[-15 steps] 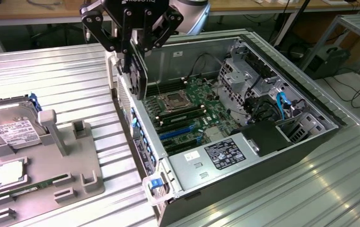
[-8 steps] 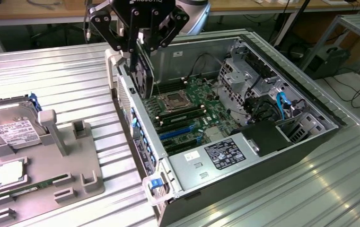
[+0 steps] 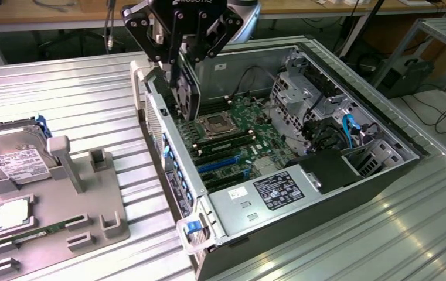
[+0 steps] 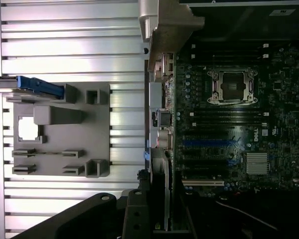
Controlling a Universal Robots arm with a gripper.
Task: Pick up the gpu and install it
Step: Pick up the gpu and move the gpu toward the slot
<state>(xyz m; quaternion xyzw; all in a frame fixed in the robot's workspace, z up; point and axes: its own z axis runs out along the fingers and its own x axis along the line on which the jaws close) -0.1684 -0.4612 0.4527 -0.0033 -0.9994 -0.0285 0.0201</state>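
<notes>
End effector [image 3: 177, 58] is pinched narrow on the gpu [image 3: 185, 96], which hangs upright and edge-down over the open computer case [image 3: 348, 175], by its wall on the exterior view's left, probably so it lines up with the motherboard [image 3: 238, 140] slots.

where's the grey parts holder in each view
exterior view: parts holder at that view's lower left, on the slatted table beside the computer case
wrist view: parts holder on the slats, just outside the case wall
shared landmark: the square processor socket inside the case
</notes>
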